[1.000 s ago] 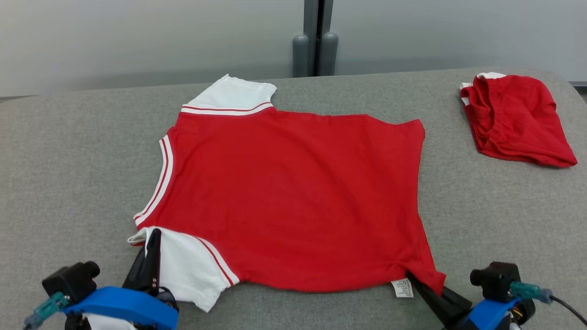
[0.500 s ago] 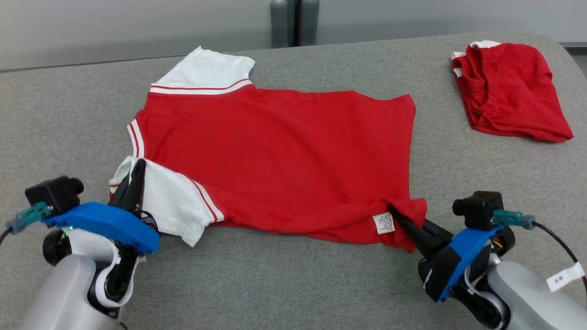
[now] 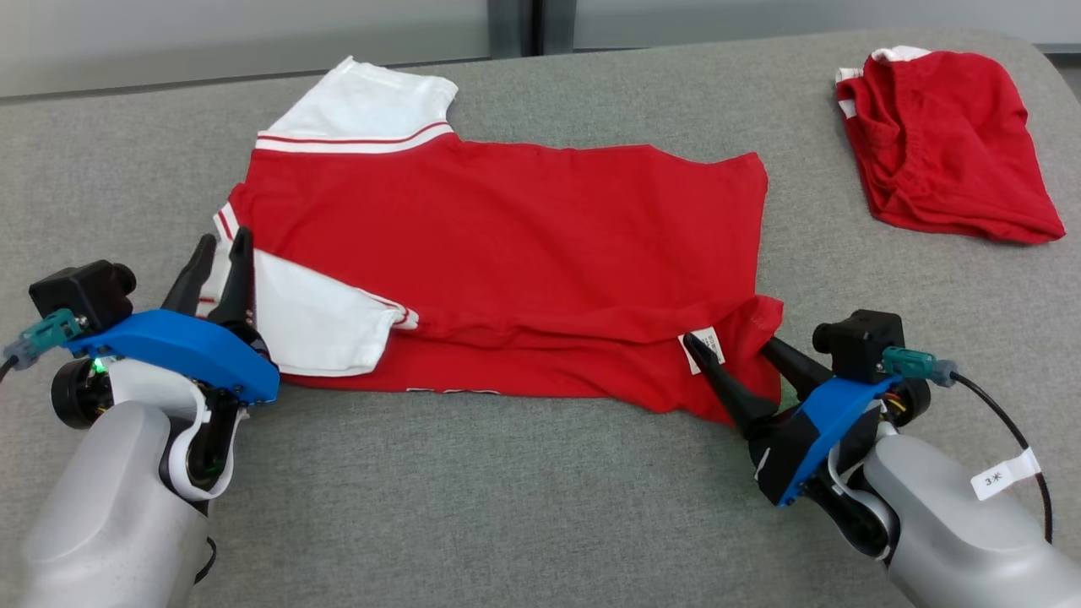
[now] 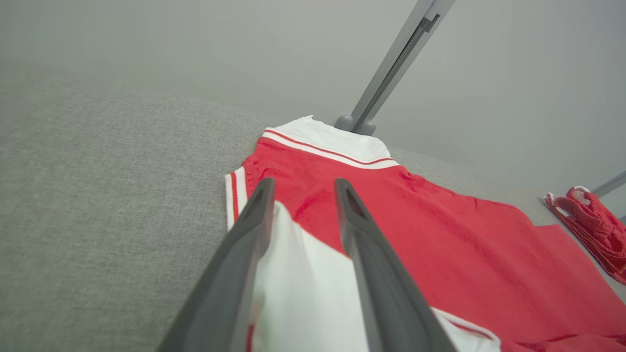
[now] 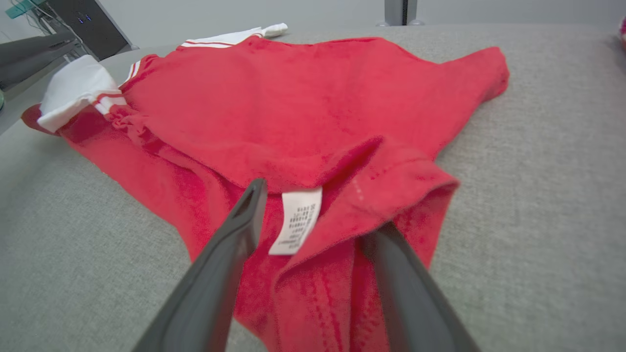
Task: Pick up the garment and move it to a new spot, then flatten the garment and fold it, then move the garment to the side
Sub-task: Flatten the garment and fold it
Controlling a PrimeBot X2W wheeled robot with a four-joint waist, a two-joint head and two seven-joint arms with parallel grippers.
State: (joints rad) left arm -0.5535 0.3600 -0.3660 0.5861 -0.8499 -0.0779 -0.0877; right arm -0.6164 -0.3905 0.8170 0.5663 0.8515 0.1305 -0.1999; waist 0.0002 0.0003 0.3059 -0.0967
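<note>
Close by, the left gripper (image 3: 224,238) is now opened a little over the white sleeve (image 3: 312,317). The right gripper (image 3: 728,342) is opened wider around the hem (image 3: 747,321). Nothing is squeezed. The near edge of the garment (image 3: 524,228) has been laid over its middle on the grey table (image 3: 507,490), so the first fold is judged done.

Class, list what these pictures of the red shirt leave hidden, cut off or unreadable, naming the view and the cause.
Print on the label: blurred, right wrist view; too small, head view.
One finger of the right gripper: tip under the shirt's folded hem, right wrist view.
Second red garment: cut off by the right edge, left wrist view.
Shirt's underside: hidden by the shirt, every view.
</note>
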